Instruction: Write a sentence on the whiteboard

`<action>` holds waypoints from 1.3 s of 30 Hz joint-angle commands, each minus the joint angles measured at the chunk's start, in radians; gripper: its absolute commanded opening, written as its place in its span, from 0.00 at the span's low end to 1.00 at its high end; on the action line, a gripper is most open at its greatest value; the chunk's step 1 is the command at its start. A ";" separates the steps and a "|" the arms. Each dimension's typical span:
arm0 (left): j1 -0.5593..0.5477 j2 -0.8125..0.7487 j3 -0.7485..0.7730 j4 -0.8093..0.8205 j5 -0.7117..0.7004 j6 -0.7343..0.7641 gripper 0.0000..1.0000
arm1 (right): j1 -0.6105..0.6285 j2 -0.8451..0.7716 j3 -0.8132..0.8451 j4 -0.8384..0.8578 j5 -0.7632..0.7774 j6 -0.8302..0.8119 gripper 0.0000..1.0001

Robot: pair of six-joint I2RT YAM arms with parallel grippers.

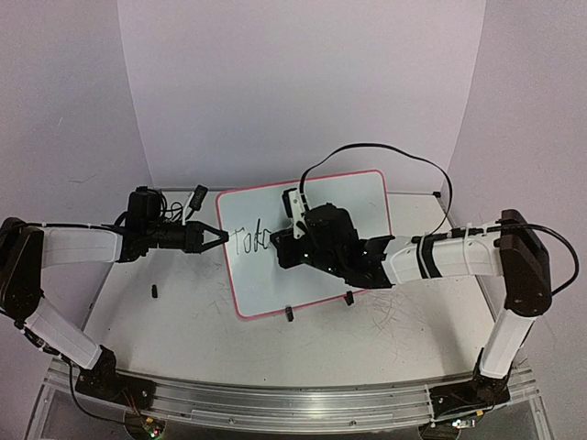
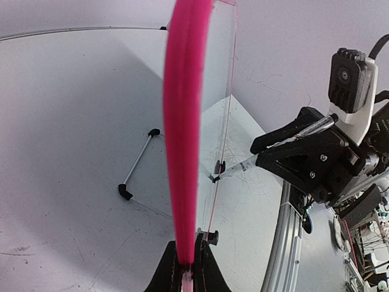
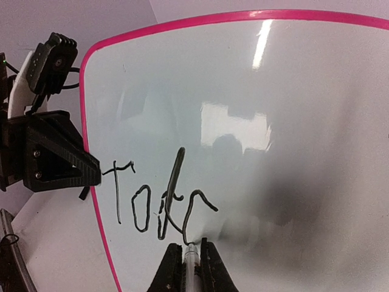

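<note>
Marker (image 3: 192, 269), clenched in right hand (image 3: 190, 249), touches whiteboard (image 3: 292, 91) at unfinished sentence (image 3: 159, 202) (blank surface rightward); left hand (image 2: 187, 258) pinches rim (image 2: 182, 121).

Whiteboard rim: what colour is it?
Bright pink. The whiteboard rim shows best, edge-on, in the left wrist view.

Your white table (image 1: 183, 321) carries the whiteboard (image 1: 321, 197), standing mid-surface on two black clip feet (image 1: 289, 313). A small black piece (image 1: 153, 292) lies toward the left edge.
</note>
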 commanded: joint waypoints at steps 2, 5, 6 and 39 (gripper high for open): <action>0.005 0.001 0.032 -0.029 -0.052 0.028 0.00 | -0.039 -0.015 0.058 -0.009 0.069 -0.020 0.00; 0.004 -0.001 0.031 -0.031 -0.053 0.029 0.00 | -0.043 -0.007 0.073 -0.009 0.071 -0.024 0.00; 0.004 -0.003 0.031 -0.032 -0.054 0.029 0.00 | -0.046 -0.006 0.077 -0.009 0.072 -0.025 0.00; 0.005 0.007 0.038 -0.043 -0.059 0.039 0.00 | -0.035 -0.079 -0.029 -0.024 0.056 -0.006 0.00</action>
